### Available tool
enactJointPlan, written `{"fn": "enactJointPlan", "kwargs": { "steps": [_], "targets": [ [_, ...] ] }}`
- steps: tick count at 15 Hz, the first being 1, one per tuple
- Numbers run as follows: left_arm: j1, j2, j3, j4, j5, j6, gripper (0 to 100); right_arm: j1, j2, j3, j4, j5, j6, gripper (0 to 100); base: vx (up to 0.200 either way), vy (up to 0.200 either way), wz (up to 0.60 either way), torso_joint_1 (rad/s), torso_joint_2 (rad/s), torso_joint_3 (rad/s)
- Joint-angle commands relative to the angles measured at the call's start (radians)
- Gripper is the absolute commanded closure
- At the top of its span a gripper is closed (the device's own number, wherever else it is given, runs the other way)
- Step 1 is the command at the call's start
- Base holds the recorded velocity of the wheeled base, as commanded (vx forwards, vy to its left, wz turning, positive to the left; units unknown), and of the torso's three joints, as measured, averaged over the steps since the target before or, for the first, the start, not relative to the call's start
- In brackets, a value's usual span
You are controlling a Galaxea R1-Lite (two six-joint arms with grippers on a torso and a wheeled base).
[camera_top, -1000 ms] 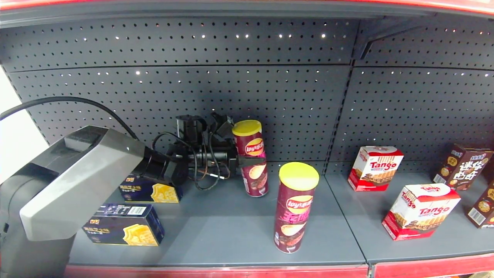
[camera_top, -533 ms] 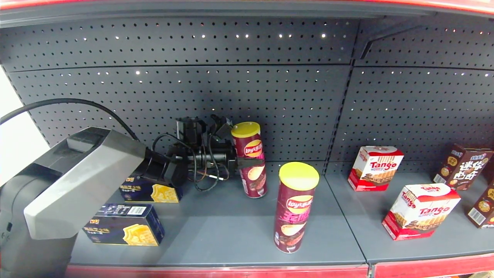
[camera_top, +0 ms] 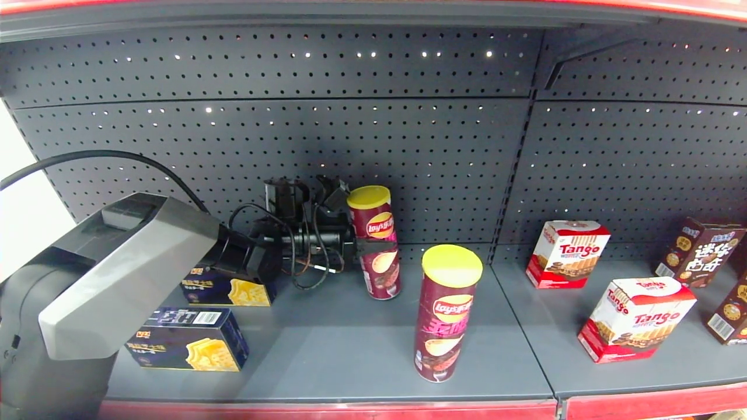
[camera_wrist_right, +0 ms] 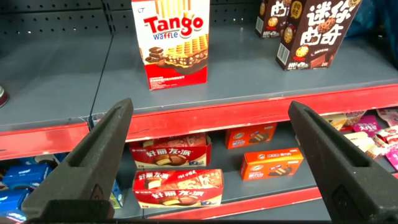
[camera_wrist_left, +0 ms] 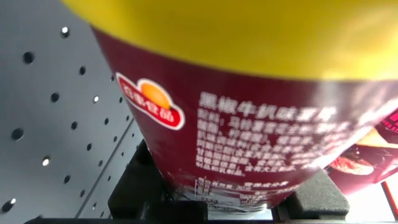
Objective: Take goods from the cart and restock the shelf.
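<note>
Maroon chip can (camera_top: 374, 217) pinched by left pincer (camera_top: 379, 246), seemingly on shelf (camera_top: 327, 332), right pincer (camera_wrist_right: 210, 106) spread wide.

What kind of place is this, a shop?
Most likely a shop aisle: a pegboard-backed shelf holds chip cans and wafer boxes, with more snack boxes on a lower shelf.

Our left arm (camera_top: 128, 262): boxy silver-grey shell, thin black wires (camera_top: 293, 256) at the wrist, thick cable (camera_top: 99, 153) at ten o'clock; our right gripper (camera_wrist_right: 209, 109): dark wedge fingers (camera_wrist_right: 93, 162)
</note>
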Motion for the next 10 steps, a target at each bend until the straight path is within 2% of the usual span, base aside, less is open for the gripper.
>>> {"fn": "enactJointPlan", "kwargs": {
  "steps": [1,3,7,8,10],
  "targets": [
    [0.001,0.006,-0.001,-0.001,0.0,0.001,100,0.0,0.002,0.0,0.0,0.0,0.0,0,0.0,0.0,0.0,0.0,0.0,0.0],
    [0.001,0.017,0.0,0.004,0.0,0.043,100,0.0,0.002,0.0,0.0,0.0,0.0,0,0.0,0.0,0.0,0.0,0.0,0.0],
    [-0.004,0.021,0.008,0.029,0.0,0.063,100,0.0,0.002,0.0,0.0,0.0,0.0,0,0.0,0.0,0.0,0.0,0.0,0.0],
    [-0.004,0.021,0.009,0.038,0.0,0.084,100,0.0,0.002,0.0,0.0,0.0,0.0,0,0.0,0.0,0.0,0.0,0.0,0.0],
    [-0.005,0.021,0.009,0.046,0.0,0.098,100,0.0,0.002,0.0,0.0,0.0,0.0,0,0.0,0.0,0.0,0.0,0.0,0.0]
  ]
}}
